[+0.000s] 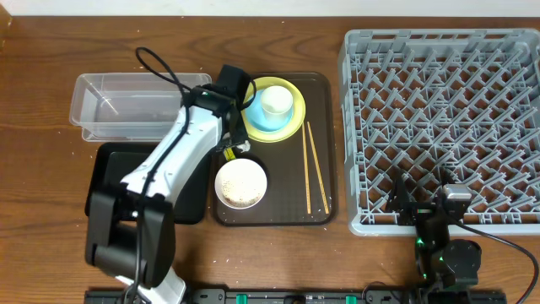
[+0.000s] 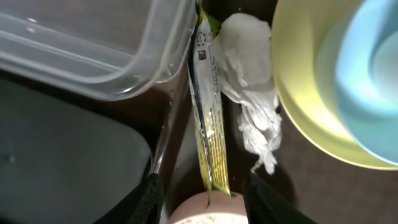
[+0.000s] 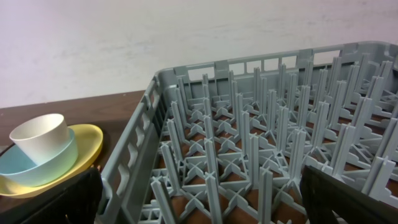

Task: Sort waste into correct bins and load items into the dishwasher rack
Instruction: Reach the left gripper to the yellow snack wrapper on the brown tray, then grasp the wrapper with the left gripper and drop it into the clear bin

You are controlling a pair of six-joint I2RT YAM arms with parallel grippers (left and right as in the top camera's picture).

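From overhead the left arm [image 1: 181, 148] hides part of the tissue [image 2: 252, 68] and nearly all the wrapper [image 2: 208, 118], and the rack [image 1: 439, 118] runs off the right edge. Up close, the yellow plate [image 2: 298, 93] and blue bowl [image 2: 367, 74] are cropped, the white bowl [image 2: 208, 213] barely peeks in below, and the fingers [image 3: 56, 202] of the right pincer [image 3: 205, 199] are dark blurs.

A thin yellow-green wrapper [image 2: 208, 124] and crumpled white tissue [image 2: 252, 81] lie just beside the yellow plate [image 1: 299, 111] bearing a light blue bowl [image 1: 256, 120] with a white cup [image 1: 276, 102] inside, near a white bowl [image 1: 219, 182] of rice crumbs [image 1: 242, 186] and parallel chopsticks [image 1: 314, 169], between the clear tub [image 1: 126, 105] and black tray [image 1: 105, 177] on the left and the grey pegged rack [image 1: 348, 127] on the right.
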